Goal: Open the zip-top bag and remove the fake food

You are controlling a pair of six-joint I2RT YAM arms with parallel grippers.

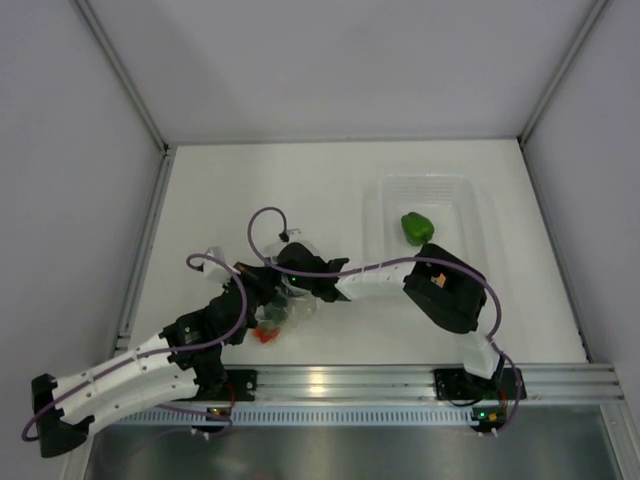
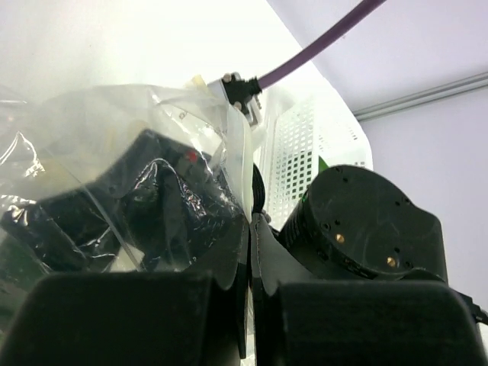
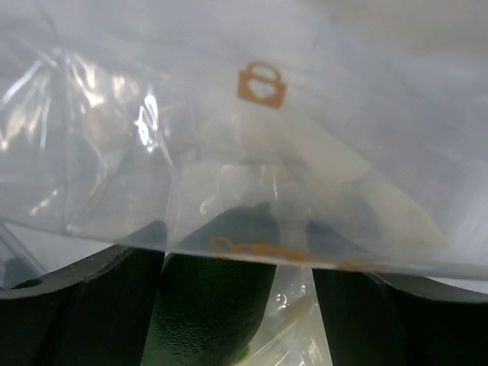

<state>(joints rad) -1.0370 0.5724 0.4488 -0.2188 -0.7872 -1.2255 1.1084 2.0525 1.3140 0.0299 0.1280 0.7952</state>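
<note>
The zip-top bag (image 1: 283,312) lies crumpled at the front centre, between both grippers. My left gripper (image 1: 258,292) is shut on an edge of the bag (image 2: 152,145), with the film pinched between its closed fingers (image 2: 229,259). My right gripper (image 1: 290,290) reaches into the bag (image 3: 259,137); it (image 3: 236,252) is open, with the dark green avocado (image 3: 213,305) between its fingers, against the left one and with a gap to the right one. Red tomatoes (image 1: 265,336) show at the bag's near end. The green pepper (image 1: 417,227) lies in the clear tray (image 1: 380,205). The peach is hidden.
The rigid clear tray stands at the back right. The right arm's black elbow (image 1: 443,290) hangs over the table in front of it. Grey walls enclose the table on three sides. A metal rail (image 1: 400,380) runs along the near edge.
</note>
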